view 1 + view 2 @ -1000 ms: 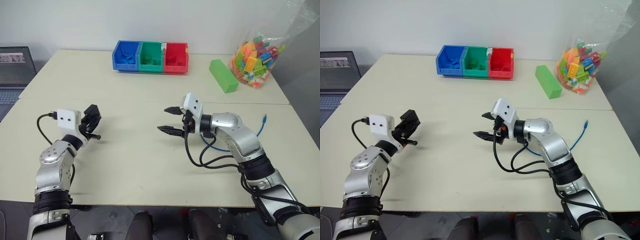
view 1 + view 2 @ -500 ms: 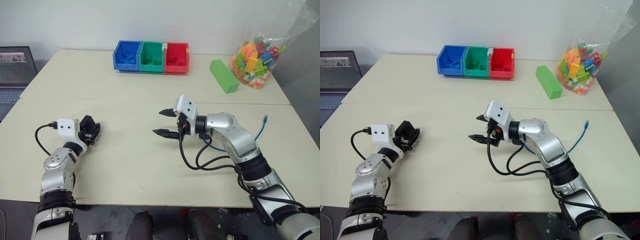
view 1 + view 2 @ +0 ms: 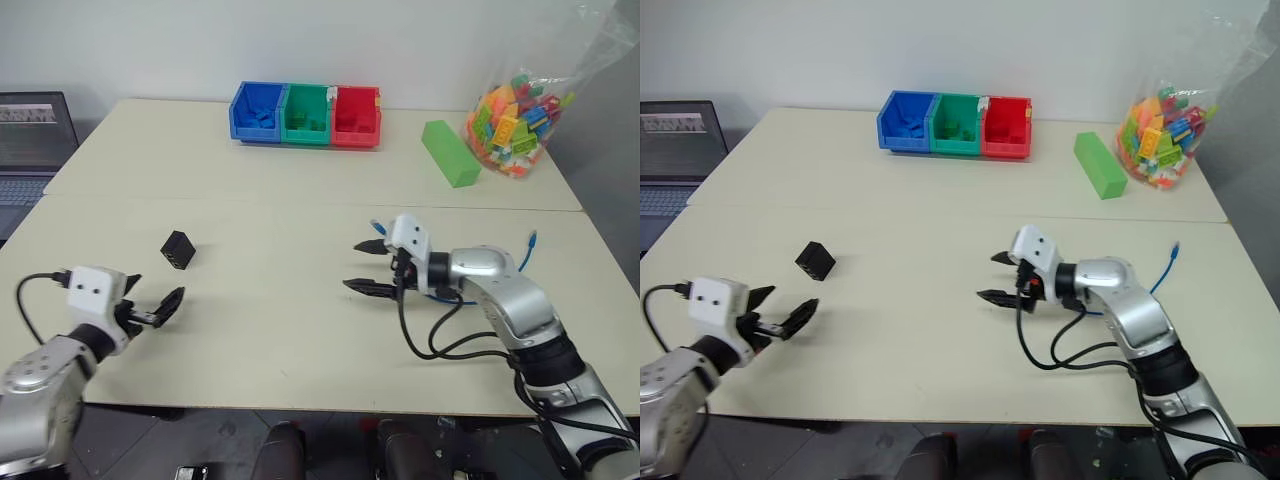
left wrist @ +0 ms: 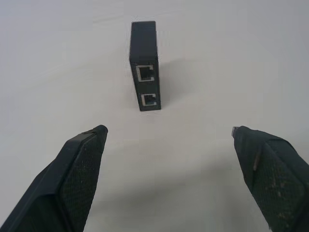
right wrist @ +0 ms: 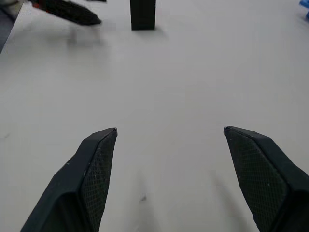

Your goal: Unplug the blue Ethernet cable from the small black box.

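Left wrist view: box released, both ports empty

Left gripper (image 4: pixel 166 137) has let go of the small black box (image 4: pixel 144 65). Its fingers (image 4: pixel 79 159) are spread wide with nothing between them, and the box stands on the counter (image 3: pixel 300 330) just ahead of the tips, apart from both. No plug sits in either port, so the unplug looks done.

Blue cable (image 3: pixel 520 255) lies on the counter behind the right gripper (image 3: pixel 368 266), partly hidden by the arm. Right fingers (image 5: pixel 96 159) are also open, nothing held, box well ahead of them.

Versus a second ago: the left fingers were closed on the box, lifted off the counter; now the box is down and the arm has pulled back toward the counter's near edge. Right gripper has shifted a little to its own side, same spread.
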`<state>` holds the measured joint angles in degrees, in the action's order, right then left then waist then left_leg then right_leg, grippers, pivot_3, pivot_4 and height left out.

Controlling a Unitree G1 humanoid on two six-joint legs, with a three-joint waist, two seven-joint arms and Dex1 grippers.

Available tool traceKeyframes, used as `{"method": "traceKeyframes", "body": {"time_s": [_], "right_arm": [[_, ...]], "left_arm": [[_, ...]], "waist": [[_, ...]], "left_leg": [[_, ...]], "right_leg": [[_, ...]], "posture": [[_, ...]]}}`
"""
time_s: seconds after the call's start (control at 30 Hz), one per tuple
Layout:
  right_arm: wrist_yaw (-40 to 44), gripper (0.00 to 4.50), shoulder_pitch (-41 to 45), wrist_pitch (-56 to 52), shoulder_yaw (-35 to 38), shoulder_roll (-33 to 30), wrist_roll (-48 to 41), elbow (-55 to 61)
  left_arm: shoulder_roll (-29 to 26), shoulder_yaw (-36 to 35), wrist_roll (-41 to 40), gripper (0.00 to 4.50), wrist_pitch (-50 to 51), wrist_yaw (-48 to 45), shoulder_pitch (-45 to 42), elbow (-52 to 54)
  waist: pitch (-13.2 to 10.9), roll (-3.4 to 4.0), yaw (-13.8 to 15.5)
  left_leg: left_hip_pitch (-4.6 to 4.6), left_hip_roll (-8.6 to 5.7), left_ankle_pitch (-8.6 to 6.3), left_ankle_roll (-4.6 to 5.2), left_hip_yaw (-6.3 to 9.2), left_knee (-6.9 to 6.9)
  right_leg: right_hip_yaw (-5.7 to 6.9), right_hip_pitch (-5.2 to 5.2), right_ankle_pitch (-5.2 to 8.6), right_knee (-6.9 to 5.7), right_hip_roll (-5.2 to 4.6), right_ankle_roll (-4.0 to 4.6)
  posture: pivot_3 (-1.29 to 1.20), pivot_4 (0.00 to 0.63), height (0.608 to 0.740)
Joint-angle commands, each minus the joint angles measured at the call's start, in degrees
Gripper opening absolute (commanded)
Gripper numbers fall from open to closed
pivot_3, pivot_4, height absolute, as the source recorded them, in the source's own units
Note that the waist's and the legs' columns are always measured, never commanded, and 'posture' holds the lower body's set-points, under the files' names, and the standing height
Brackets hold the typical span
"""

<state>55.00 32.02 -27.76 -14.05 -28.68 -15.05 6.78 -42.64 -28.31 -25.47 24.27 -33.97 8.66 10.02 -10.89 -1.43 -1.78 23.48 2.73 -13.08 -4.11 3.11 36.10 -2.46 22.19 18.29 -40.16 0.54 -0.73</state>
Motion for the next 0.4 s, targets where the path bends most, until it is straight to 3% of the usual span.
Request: {"method": "traceKeyframes", "body": {"time_s": [0.03,0.2,0.4], "right_arm": [[4.45,3.74,0.06,2.96,5.06,-3.72,-3.38,2.48],[11.25,3.74,2.21,0.14,8.27,-9.16,-8.06,-0.15],[13.61,3.74,5.24,0.28,9.22,-10.43,-8.94,-3.81]], "left_arm": [[-4.52,-6.52,-5.06,4.41,4.81,-5.45,3.36,7.83],[-10.33,-13.47,-10.36,4.41,10.92,-12.86,6.33,10.35],[-13.14,-16.91,-12.61,4.41,14.04,-15.93,4.97,9.00]], "waist": [[-0.01,0.02,-0.08],[-0.02,0.03,-0.12],[-0.03,0.05,-0.12]], "left_leg": [[-0.03,0.01,0.00,0.00,-0.02,0.00],[-0.23,0.06,-0.01,0.01,-0.09,-0.06],[-0.25,0.06,-0.01,0.01,-0.14,-0.08]], "right_leg": [[0.00,-0.01,0.00,0.01,0.02,0.00],[-0.04,-0.17,0.03,0.08,0.16,-0.03],[-0.07,-0.16,0.04,0.09,0.17,-0.02]], "posture": [[0.00,0.150,0.740],[0.00,0.150,0.740],[0.00,0.150,0.740]]}}
